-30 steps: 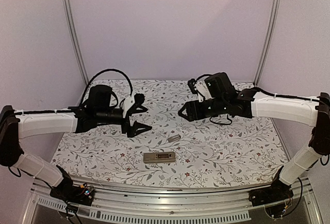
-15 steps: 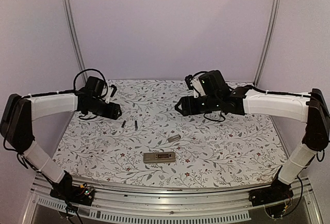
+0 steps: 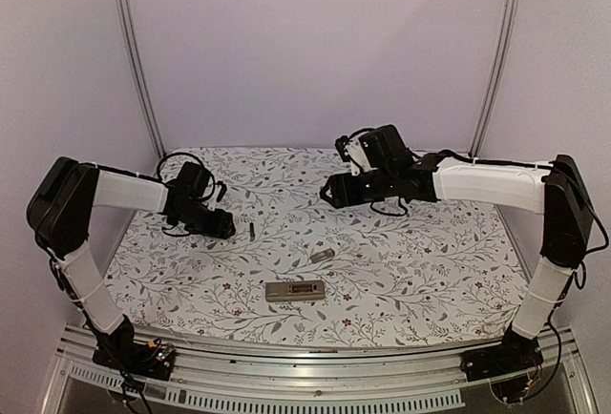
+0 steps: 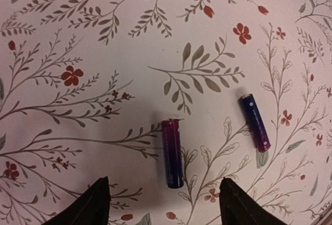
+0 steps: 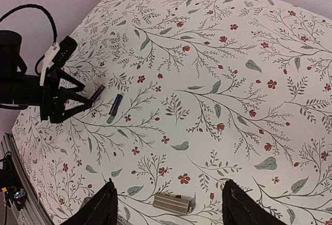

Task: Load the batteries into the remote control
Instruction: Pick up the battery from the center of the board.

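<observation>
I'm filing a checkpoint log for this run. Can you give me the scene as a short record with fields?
loaded: neither battery; both lie apart on the cloth
first battery: between the fingers of the left gripper, untouched
second battery: beside it, outside the fingers
remote control: near the front edge, away from both batteries
cover piece: loose, near the remote control
left gripper: open
right gripper: open, empty

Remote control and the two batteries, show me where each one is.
remote control (image 3: pixel 295 291), top external view, middle of its body.
nearer battery (image 4: pixel 172 154), left wrist view, mid-barrel.
farther battery (image 4: pixel 254 122), left wrist view, mid-barrel.
</observation>
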Motion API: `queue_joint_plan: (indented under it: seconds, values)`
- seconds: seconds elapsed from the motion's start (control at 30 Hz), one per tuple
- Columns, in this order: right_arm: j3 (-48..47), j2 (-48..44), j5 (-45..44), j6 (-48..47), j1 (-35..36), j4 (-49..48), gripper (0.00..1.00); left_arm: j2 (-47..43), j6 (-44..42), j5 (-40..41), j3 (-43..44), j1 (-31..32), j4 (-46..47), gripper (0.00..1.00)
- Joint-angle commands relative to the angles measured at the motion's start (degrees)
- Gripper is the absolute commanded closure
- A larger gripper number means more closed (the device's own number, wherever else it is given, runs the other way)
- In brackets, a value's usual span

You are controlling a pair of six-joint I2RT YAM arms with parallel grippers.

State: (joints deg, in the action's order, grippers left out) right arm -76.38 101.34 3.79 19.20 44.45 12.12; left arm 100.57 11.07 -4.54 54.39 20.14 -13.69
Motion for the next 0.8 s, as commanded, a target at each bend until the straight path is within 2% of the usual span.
queue_joint_plan:
  seconds: [0.0, 0.33, 0.43, 0.57, 0.67, 0.77]
  values:
    - [-2.50, 2.71, 2.27, -1.87, -1.38, 2.54, 0.33, 1.80, 1.25, 2.64, -1.78, 0.55, 4.57, 0.30]
    - [-2.77, 4.32, 3.04, -1.62, -1.84, 2.65, 0.33, 6.18, 0.18, 1.73, -0.07, 0.59, 6.43, 0.39]
    - [-2.58, 4.52, 2.99, -1.66, -1.91, 2.73, 0.33, 6.47, 0.40, 1.72, -0.24, 0.55, 6.50, 0.52]
    - [-2.64, 4.52, 2.90, -1.83, -1.99, 2.86, 0.33, 6.01, 0.65, 0.78, -0.68, 0.53, 6.10, 0.76]
    - [-2.55, 4.03, 2.59, -2.09, -2.08, 3.13, 0.33, 5.21, 1.42, -1.23, -0.81, 0.58, 3.96, 0.84]
    - [-2.38, 3.63, 2.07, -2.32, -2.17, 3.34, 0.33, 3.79, 1.96, -2.73, -2.33, 0.58, 2.74, 0.88]
